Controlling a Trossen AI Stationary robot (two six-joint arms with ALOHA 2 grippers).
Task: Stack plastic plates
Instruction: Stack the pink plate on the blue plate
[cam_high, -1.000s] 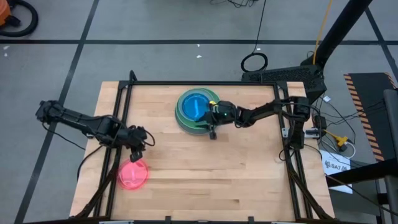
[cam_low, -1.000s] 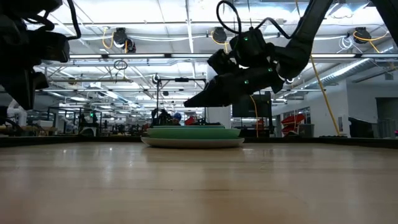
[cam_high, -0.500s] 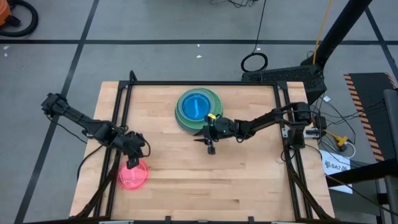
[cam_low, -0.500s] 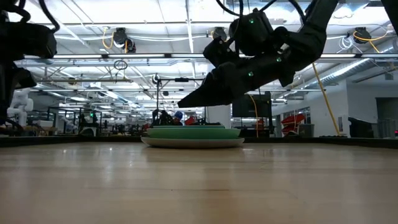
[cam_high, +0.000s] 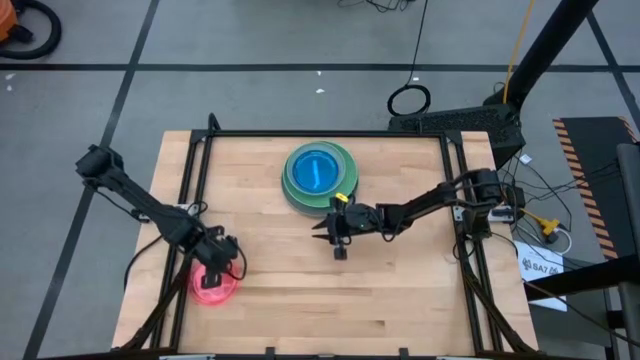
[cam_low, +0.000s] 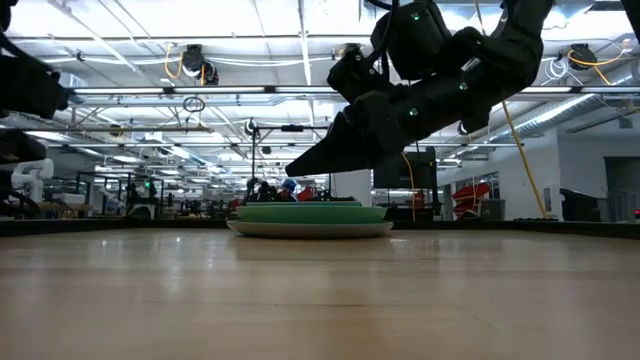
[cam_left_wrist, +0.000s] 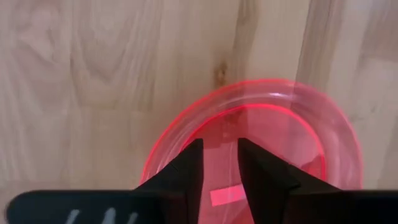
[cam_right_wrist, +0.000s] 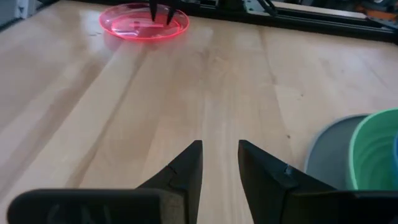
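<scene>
A stack of plastic plates (cam_high: 318, 178), blue on green on grey, stands on the table at the far middle; it also shows in the low view (cam_low: 310, 215). A translucent pink plate (cam_high: 213, 285) lies flat near the table's left front. My left gripper (cam_left_wrist: 221, 155) points down over its inside, fingers slightly apart with nothing between them. My right gripper (cam_right_wrist: 221, 162) hangs open above bare wood just in front of the stack, pointing toward the table's left and slightly down (cam_low: 300, 165). My left gripper comes from above, pointing down into the pink plate's inside (cam_left_wrist: 217, 127). The right wrist view shows its fingertips (cam_right_wrist: 154, 15) low over the plate's far part. I cannot tell whether they touch it.
A black frame rail (cam_high: 320, 134) runs around the tabletop. Bare wood (cam_high: 400, 290) lies between the pink plate and the right side. The grey plate's rim (cam_right_wrist: 323, 155) is close beside my right gripper.
My left gripper has moved toward the table's near edge and down, from beside the pink plate to over it. My right gripper has swung off the stack toward the near edge, over bare wood. The plates have stayed where they were.
</scene>
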